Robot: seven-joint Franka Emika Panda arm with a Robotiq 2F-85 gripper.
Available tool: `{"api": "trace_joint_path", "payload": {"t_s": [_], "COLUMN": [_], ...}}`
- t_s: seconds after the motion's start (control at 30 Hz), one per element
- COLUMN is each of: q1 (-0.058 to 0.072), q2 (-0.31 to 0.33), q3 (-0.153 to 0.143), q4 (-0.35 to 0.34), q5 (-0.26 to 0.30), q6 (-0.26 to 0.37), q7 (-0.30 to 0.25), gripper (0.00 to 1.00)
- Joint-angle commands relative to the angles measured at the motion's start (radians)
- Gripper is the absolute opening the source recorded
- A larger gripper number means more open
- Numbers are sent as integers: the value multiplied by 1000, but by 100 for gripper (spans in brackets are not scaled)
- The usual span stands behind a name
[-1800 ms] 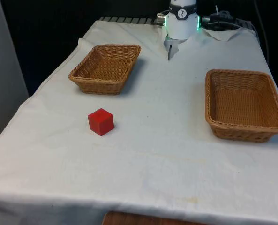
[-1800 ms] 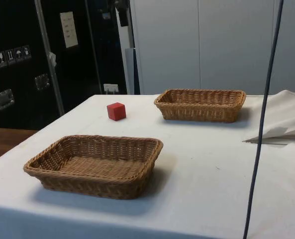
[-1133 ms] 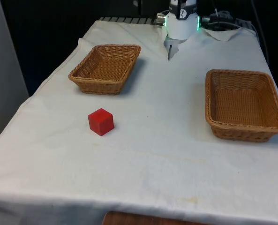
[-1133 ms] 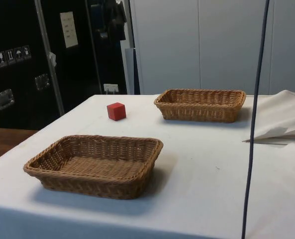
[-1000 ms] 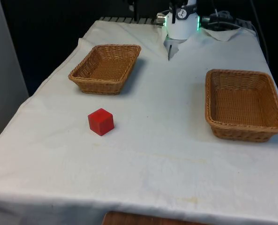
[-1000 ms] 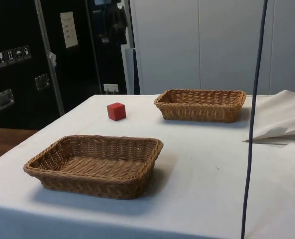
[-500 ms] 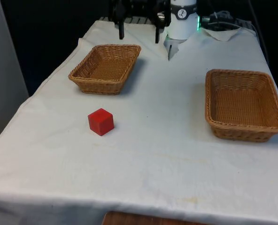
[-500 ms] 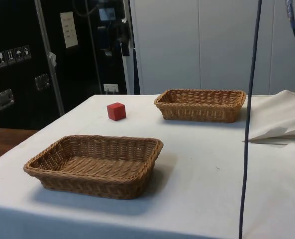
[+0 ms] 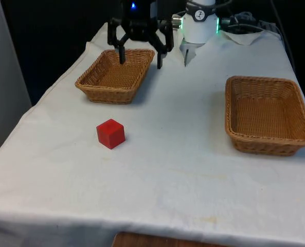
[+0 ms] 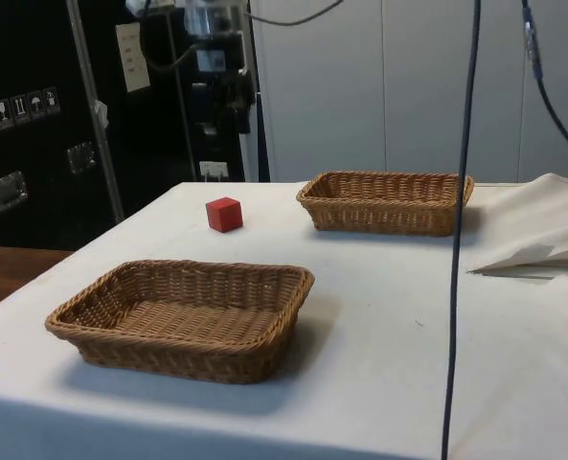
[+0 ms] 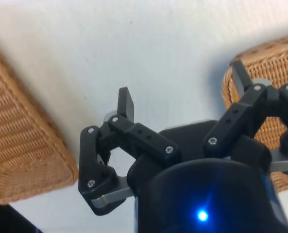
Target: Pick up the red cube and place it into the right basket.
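A wicker basket (image 9: 109, 94) sits lower than the end effector (image 9: 140, 63); in the front view its far rim lines up with the fingertips. In the side view the same basket (image 10: 387, 217) lies below the end effector (image 10: 220, 113) and off to one side. The bench (image 9: 183, 164) beneath it carries a white cloth (image 9: 65, 170), which bunches into a rumpled fold (image 10: 542, 230) well apart from the end effector. A dark cable (image 10: 459, 249) hangs down in the side view, far closer to the camera than the end effector. Behind the end effector stand dark cabinets (image 10: 34, 125) with a pale sheet (image 10: 133, 56) stuck on one door, beside white wall panels (image 10: 408, 86).
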Motion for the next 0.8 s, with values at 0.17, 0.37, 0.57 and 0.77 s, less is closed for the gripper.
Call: {"api": "trace_joint_path", "payload": {"t_s": [0.17, 0.37, 0.57, 0.77], "q1": [-22, -32, -41, -50], "q2": [75, 140, 220, 298], "q3": [-2, -10, -20, -32], "q4": [30, 64, 118, 178], "q5": [83, 147, 215, 268], "q6": [41, 58, 61, 58], "q7": [-41, -70, -97, -112], "gripper": [100, 100, 100, 100]}}
